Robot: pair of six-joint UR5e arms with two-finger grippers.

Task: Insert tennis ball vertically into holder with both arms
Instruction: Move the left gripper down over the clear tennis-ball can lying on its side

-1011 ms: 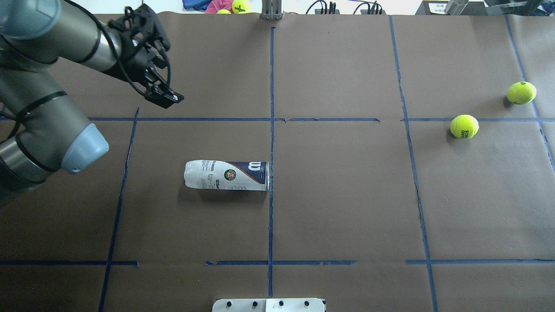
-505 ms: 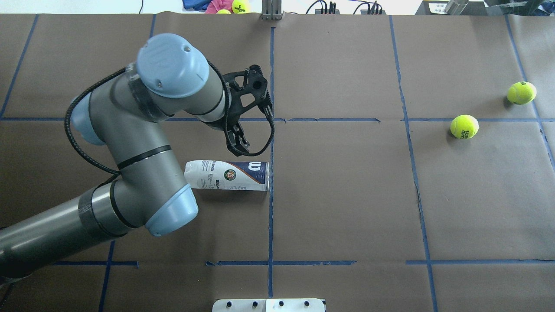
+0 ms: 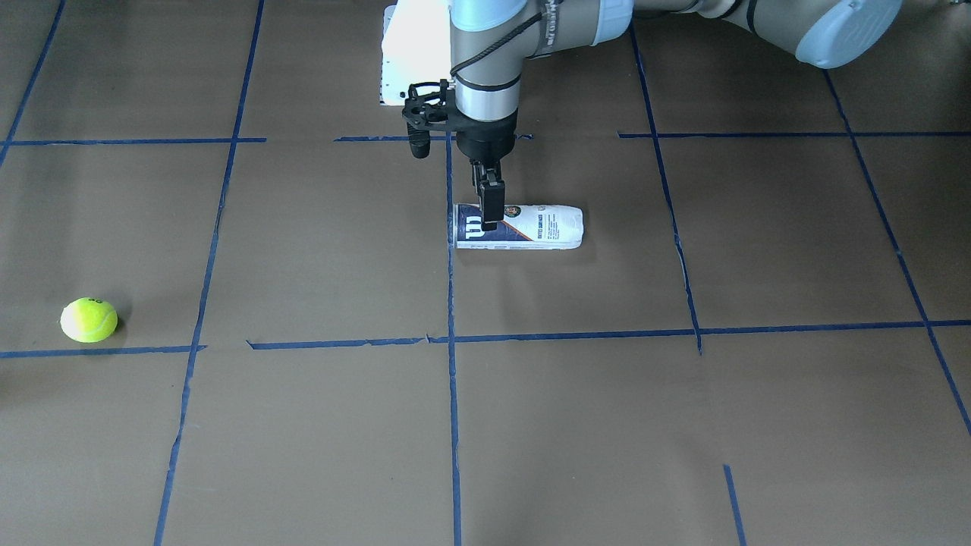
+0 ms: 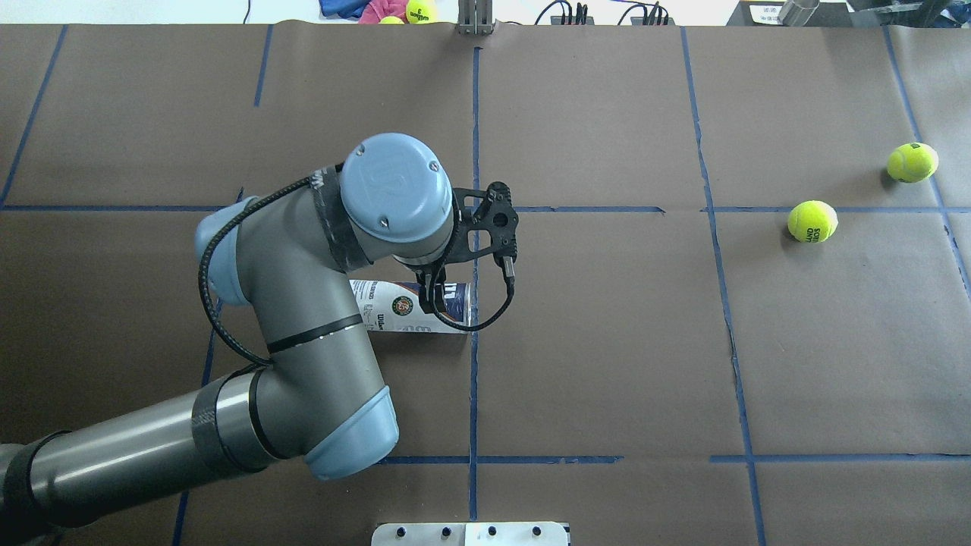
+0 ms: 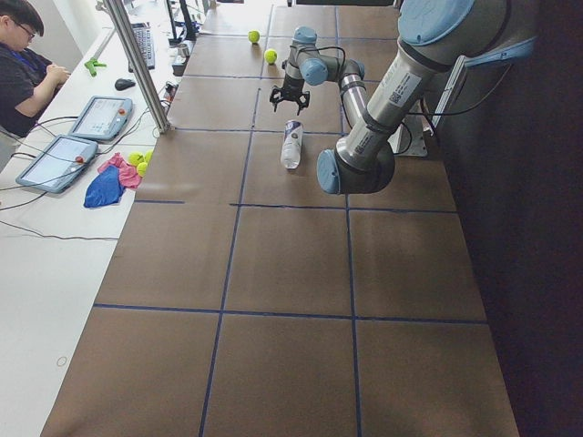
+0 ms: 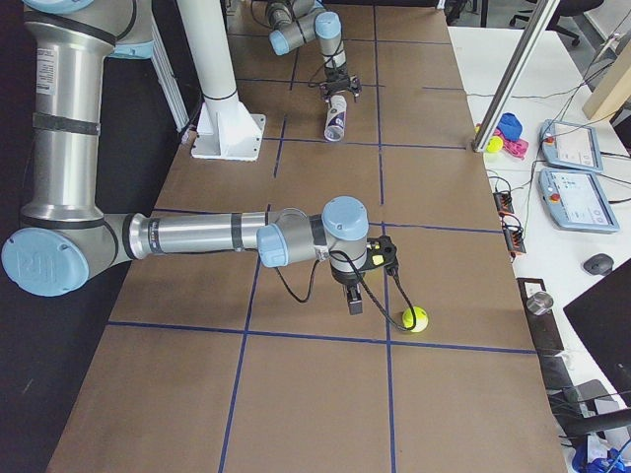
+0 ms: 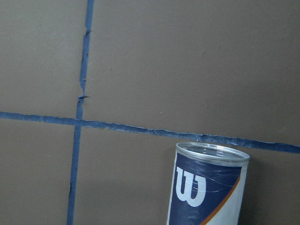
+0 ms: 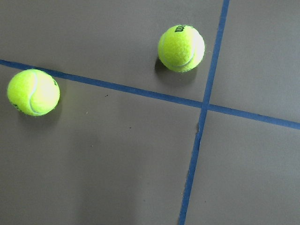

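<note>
The holder [image 4: 410, 309] lies on its side near the table's middle, with its open end at the centre tape line. It also shows in the front view [image 3: 531, 226] and the left wrist view [image 7: 206, 187]. My left gripper [image 4: 438, 299] hangs open just above the holder's open, navy end [image 3: 489, 216]. Two tennis balls [image 4: 812, 221] [image 4: 912, 162] rest on the table at the far right, and both show in the right wrist view [image 8: 181, 48] [image 8: 33, 92]. My right gripper [image 6: 353, 304] shows only in the exterior right view, next to one ball [image 6: 415, 318]; I cannot tell whether it is open.
Blue tape lines [image 4: 474, 152] divide the brown paper into squares. A white base plate [image 4: 470, 533] sits at the near edge. Spare balls and cloth [image 4: 379, 9] lie beyond the far edge. An operator [image 5: 23, 64] sits at the side desk.
My left arm has swung in from the far left and brought its gripper down over the holder's open end. The holder and the two balls have not moved.
</note>
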